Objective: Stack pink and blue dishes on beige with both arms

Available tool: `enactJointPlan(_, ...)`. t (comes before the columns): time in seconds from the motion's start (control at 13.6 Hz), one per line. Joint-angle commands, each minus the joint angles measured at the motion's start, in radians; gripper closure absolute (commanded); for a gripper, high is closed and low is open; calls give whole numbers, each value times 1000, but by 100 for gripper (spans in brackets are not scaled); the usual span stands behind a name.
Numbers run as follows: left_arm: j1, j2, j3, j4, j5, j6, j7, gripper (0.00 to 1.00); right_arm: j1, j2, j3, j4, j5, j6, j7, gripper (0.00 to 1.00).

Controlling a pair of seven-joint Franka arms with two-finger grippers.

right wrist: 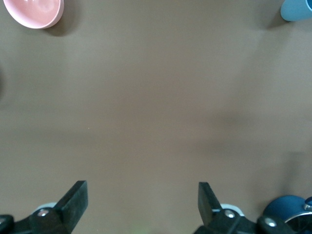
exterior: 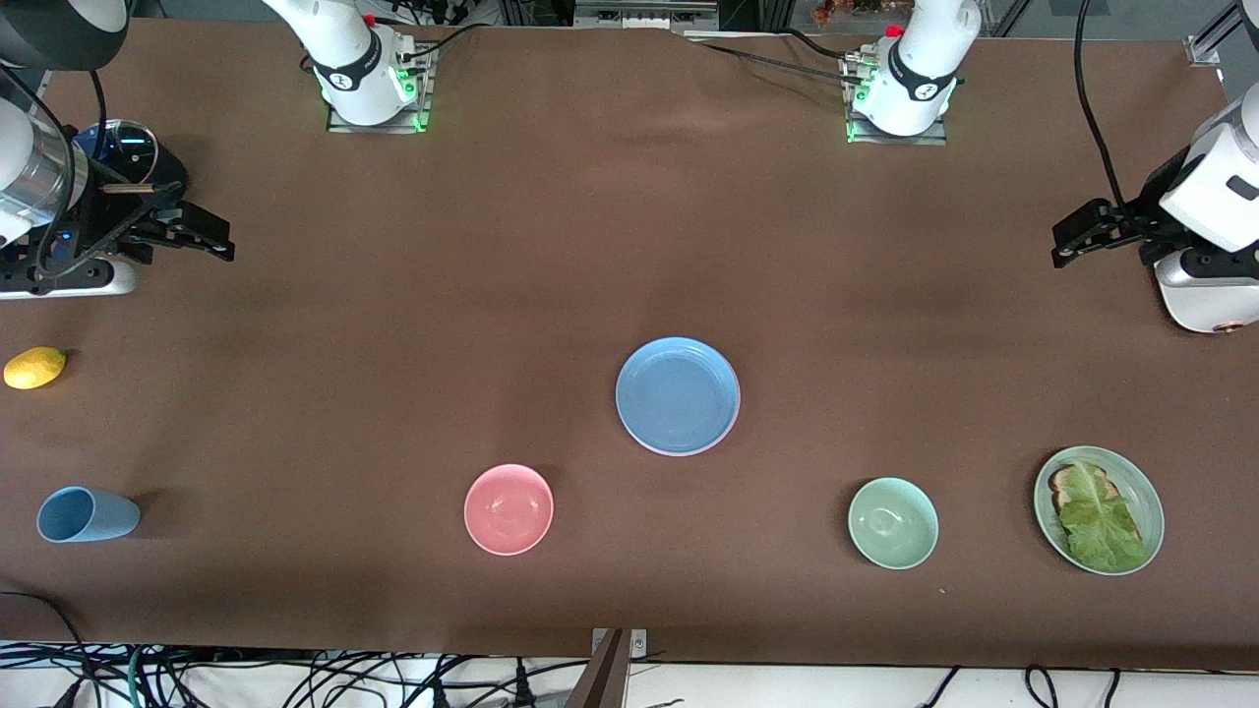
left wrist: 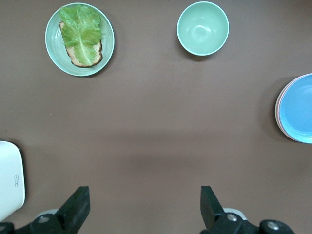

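**Blue plate tops the stack at mid-counter, both hands released**

Brown cloth covers the whole counter (exterior: 393, 374), and the landmark on it is the blue plate (exterior: 678, 396), lying flat and face up near the middle. Being round, it has no long axis to speak of. From the left wrist view a thin pink rim (left wrist: 278, 109) peeks out under its edge, so the pink plate sits directly beneath it; whether a beige plate lies under that I cannot tell.

Nearer the front camera than the blue plate stand two bowls, both empty: a pink bowl (exterior: 509, 509) toward the right arm's end, a pale green bowl (exterior: 893, 523) toward the left arm's end. Past the green bowl, farther from the blue plate, a green plate (exterior: 1099, 509) holds a slice of toast (exterior: 1072, 482) with a lettuce leaf (exterior: 1102, 526) laid over it.

Well away from the blue plate at the right arm's end, a blue cup (exterior: 87, 515) lies on its side, its open mouth facing that end of the counter. A lemon (exterior: 34, 368) rests close by.

The left hand (exterior: 1067, 244) hangs over the bare cloth at its own end, fingers spread, holding nothing. The right hand (exterior: 218, 241) hangs likewise over its end, released and empty.
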Motion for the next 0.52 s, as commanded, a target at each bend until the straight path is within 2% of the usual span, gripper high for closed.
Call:
enactJointPlan(0.0, -8, 6, 3, 18, 18, -4, 2, 0, -9, 11, 4, 46, 18, -41, -13, 0)
enactJointPlan(0.44, -8, 6, 3, 18, 20, -2, 2, 0, -20, 12, -12, 48, 13, -33, -19, 0)
